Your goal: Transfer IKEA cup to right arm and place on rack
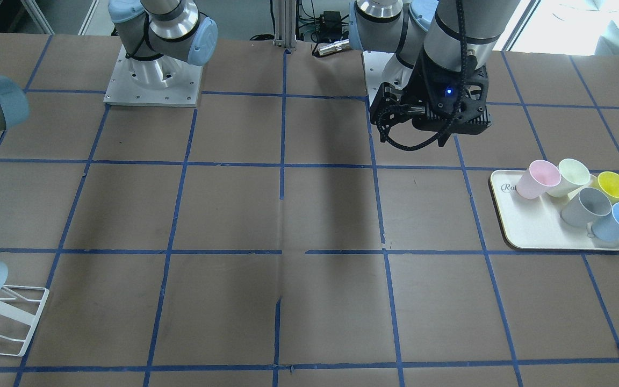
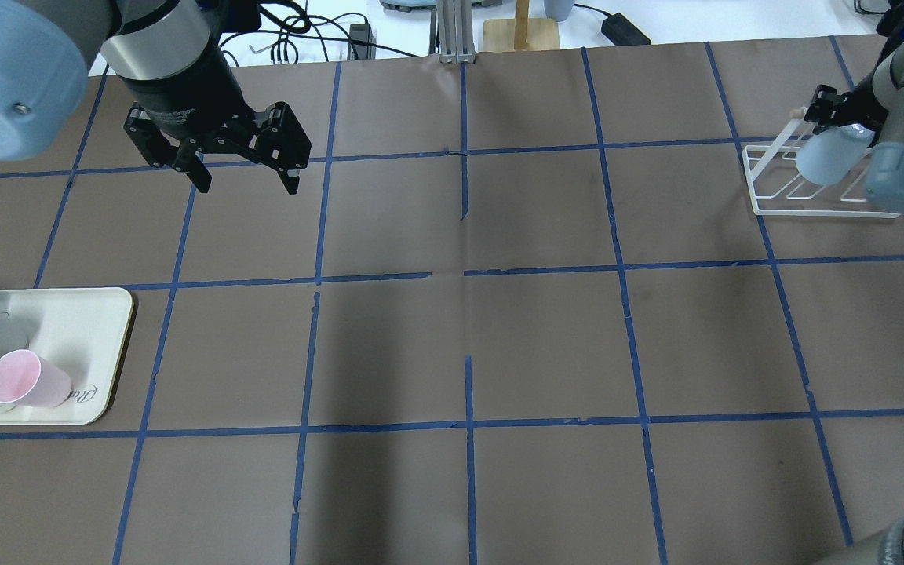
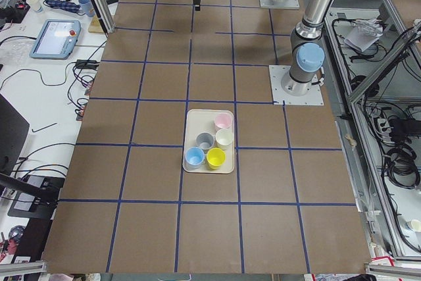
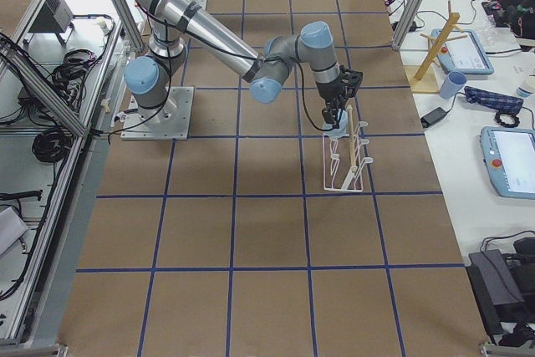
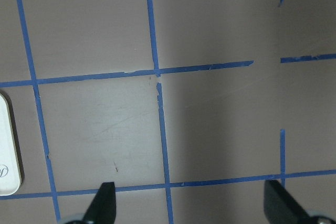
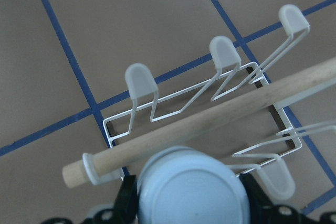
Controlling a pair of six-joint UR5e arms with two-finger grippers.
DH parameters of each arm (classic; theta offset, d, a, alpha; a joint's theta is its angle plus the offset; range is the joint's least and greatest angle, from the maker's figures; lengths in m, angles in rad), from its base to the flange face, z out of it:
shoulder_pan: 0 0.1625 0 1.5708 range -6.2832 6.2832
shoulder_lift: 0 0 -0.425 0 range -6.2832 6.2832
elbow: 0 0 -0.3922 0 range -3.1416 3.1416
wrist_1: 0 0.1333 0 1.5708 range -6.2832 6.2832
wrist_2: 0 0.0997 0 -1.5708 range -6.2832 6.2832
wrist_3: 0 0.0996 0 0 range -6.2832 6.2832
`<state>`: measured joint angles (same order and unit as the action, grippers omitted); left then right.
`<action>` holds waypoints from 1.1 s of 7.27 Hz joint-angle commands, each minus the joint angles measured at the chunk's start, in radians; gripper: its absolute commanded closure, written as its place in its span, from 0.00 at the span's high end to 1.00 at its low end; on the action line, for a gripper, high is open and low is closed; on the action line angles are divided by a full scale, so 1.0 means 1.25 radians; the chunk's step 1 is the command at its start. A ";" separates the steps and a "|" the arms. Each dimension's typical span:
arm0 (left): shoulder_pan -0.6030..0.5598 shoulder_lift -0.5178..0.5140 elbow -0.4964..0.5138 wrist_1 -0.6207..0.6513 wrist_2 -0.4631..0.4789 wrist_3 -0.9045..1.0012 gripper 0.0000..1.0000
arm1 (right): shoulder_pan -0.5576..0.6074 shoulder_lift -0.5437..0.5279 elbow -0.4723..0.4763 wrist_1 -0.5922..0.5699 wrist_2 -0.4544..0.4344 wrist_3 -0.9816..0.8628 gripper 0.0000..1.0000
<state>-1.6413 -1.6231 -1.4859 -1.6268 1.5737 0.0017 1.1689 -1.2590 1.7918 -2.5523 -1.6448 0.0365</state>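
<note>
Seen from above, a cream tray (image 2: 99,314) of cups sits far left, the left gripper (image 2: 248,187) hangs over the table with fingers spread wide and empty, and far right the right gripper (image 2: 835,125) clasps the pale blue IKEA cup (image 2: 825,157) over the white wire rack (image 2: 766,200).

Two silver UR5e arms with pale blue joint caps, each with a black two-finger gripper: one empty, one loaded.
Left arm (image 2: 158,39): last section points steeply down and hangs in the air. Its left gripper (image 2: 248,186) has the jaws spread wide with nothing between the fingers, and a ribbed black cable (image 1: 411,146) loops beside the gripper body. Right arm (image 4: 219,38): stretched out from its base, elbow bent, wrist turned downward. Its right gripper (image 6: 190,203) has the jaws closed from both sides on a small pale blue tapered plastic cup (image 2: 827,157), whose flat base faces the wrist camera.
</note>
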 commanded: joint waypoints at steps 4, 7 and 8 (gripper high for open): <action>0.000 0.005 -0.002 -0.001 0.000 0.007 1.00 | 0.000 0.002 0.000 0.000 -0.007 -0.002 1.00; 0.001 0.005 0.000 -0.001 0.000 0.008 1.00 | 0.001 -0.055 0.007 0.044 -0.010 -0.005 1.00; 0.001 0.005 0.000 0.001 0.000 0.008 1.00 | 0.001 -0.108 0.000 0.180 -0.007 -0.005 1.00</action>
<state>-1.6400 -1.6169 -1.4866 -1.6269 1.5739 0.0122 1.1698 -1.3259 1.7956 -2.4718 -1.6557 0.0313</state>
